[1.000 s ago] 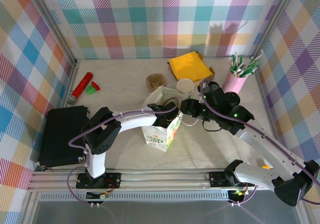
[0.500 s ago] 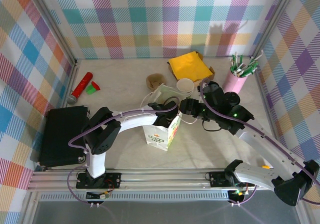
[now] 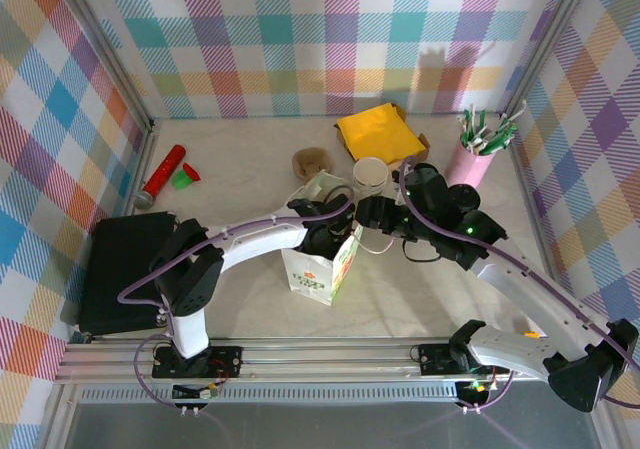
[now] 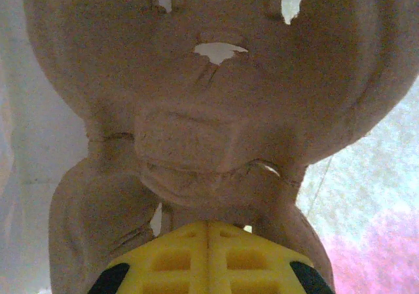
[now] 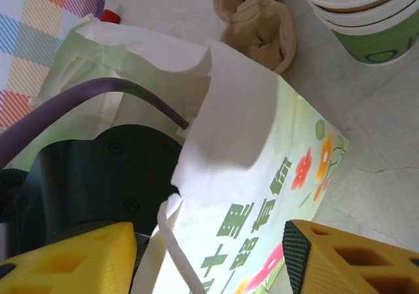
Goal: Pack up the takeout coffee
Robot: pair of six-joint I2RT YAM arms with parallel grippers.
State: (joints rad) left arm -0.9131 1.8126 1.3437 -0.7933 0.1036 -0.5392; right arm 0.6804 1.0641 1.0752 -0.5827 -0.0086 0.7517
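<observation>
Deep inside the tall white paper bag (image 3: 318, 267), the left pincer (image 4: 208, 232) is pressed together before a brown moulded-pulp carrier (image 4: 196, 78). The right pincer (image 5: 209, 241) is spread astride the bag's wall.

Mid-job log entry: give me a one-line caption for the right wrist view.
Right gripper, jaws open, straddles the rim of the white paper bag; left arm inside it, stacked paper cups beyond.
</observation>
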